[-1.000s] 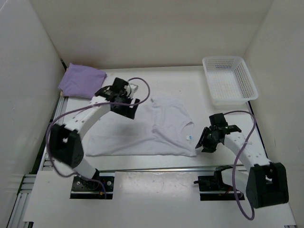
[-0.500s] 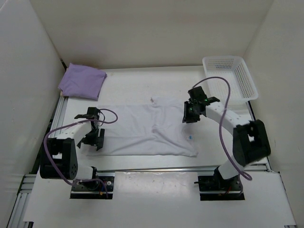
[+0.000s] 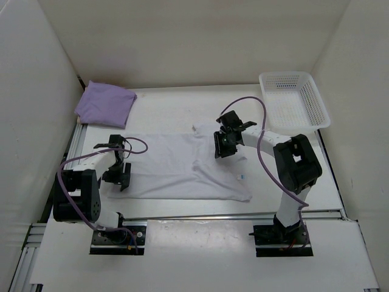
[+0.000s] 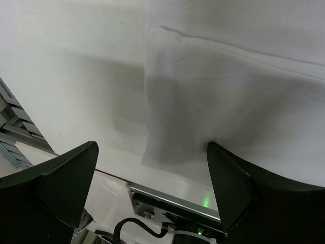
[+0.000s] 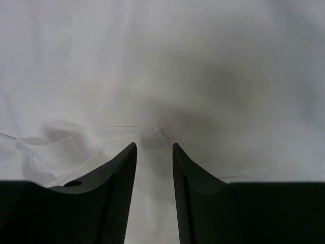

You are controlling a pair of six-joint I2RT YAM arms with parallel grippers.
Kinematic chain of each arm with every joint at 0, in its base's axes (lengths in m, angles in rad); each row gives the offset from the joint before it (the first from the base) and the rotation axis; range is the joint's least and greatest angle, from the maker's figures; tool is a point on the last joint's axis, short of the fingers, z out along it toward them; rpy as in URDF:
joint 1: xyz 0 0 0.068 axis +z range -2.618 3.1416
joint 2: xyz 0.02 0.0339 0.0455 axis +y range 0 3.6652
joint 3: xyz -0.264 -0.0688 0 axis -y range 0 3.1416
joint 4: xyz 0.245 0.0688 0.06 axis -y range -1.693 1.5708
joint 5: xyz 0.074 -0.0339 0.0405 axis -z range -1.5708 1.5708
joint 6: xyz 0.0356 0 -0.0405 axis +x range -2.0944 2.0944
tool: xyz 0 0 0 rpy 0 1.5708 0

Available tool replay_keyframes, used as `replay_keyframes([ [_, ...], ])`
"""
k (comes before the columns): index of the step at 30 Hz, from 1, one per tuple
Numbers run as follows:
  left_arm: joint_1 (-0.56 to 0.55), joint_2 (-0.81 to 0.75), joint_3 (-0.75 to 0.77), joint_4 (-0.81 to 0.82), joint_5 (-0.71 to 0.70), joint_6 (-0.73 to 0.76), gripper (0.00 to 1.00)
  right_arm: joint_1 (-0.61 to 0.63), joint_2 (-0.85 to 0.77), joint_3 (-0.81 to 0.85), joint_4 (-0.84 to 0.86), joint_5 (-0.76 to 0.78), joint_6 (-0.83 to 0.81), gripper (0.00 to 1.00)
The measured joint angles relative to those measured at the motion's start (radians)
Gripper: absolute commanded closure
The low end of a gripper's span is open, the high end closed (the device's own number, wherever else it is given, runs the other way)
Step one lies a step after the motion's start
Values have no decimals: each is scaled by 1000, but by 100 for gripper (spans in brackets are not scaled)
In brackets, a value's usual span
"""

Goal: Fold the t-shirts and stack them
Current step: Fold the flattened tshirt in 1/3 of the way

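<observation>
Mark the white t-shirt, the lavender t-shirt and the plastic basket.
white t-shirt [image 3: 164, 167]: top view, middle of its spread body.
lavender t-shirt [image 3: 104, 104]: top view, centre of the folded bundle.
plastic basket [image 3: 285, 74]: top view, its far rim.

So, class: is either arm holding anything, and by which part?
Left fingers: wide open over the white t-shirt, holding nothing. Right fingers: nearly closed at a fold of it; a grip cannot be told.

The left hand [image 4: 151, 152] gapes wide open, while the right hand [image 5: 154, 147] is only narrowly parted.
</observation>
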Motion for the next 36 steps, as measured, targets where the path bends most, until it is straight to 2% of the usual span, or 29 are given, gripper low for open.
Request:
replay_keyframes([
  [7, 5, 2, 0, 0, 6, 2, 1, 2, 27, 0, 18, -5, -6, 56],
  [17, 6, 2, 0, 0, 8, 3, 1, 27, 62, 25, 40, 3, -6, 90],
  [21, 6, 2, -1, 1, 8, 3, 1, 29, 54, 16, 42, 28, -3, 90],
  [22, 6, 2, -1, 1, 8, 3, 1, 28, 48, 9, 42, 35, -2, 85],
  [28, 11, 4, 0, 0, 12, 4, 1, 18, -6, -34, 34, 70, 5, 77],
  [36, 15, 4, -1, 1, 16, 3, 1, 14, -13, -43, 43, 65, 21, 80],
])
